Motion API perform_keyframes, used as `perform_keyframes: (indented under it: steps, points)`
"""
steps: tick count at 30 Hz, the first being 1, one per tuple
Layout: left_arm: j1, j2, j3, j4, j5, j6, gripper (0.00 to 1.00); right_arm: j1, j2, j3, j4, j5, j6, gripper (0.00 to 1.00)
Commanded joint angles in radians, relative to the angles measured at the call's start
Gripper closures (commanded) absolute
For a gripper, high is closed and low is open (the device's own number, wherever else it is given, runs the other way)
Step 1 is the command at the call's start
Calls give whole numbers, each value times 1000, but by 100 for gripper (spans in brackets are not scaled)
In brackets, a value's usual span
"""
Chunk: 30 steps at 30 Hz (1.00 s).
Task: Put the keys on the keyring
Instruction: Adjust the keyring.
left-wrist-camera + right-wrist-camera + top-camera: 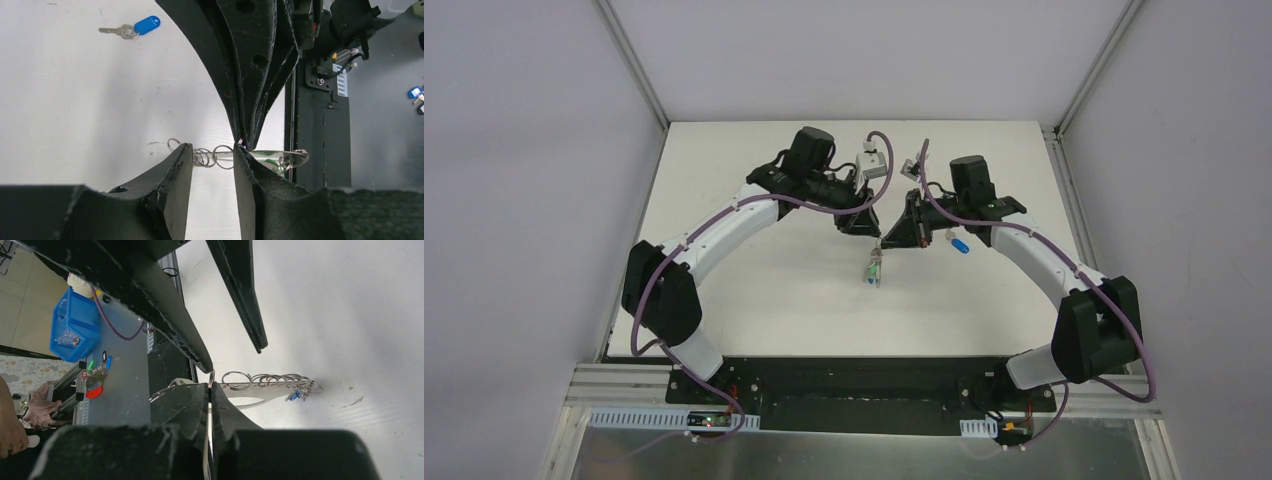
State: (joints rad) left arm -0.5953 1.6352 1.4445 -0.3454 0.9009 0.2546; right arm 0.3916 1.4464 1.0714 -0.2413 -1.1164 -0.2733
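The left gripper's (212, 150) jaws stand apart astride the small linked rings (272, 379) of the keyring (873, 268). The right gripper (210, 387) holds the keyring low over the counter (75, 100), its jaws pressed together on the wire loop. The blue key (131, 29) lies loose on the counter, well apart on the right arm's side. With one thin pinch carrying the loop, it could swivel or slip free if the left jaws close off-centre and tug the rings.
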Motion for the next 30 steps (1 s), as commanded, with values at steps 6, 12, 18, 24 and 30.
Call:
perform_keyframes:
  steps: [6, 12, 18, 24, 30]
  points:
    - [-9, -7, -28, 39, 129, 32, 68, 8, -42, 11, 19, -53, -20, 100]
    - [-18, 14, 0, -14, 146, 71, 73, 11, -36, 16, 17, -51, -17, 100]
    - [-25, 36, 25, -86, 155, 132, 78, 16, -33, 19, 16, -51, -17, 100]
    - [-33, 60, 57, -123, 170, 160, 87, 20, -23, 24, 12, -51, -17, 100]
    - [-35, 84, 86, -139, 188, 154, 100, 23, -16, 30, 12, -43, -12, 100]
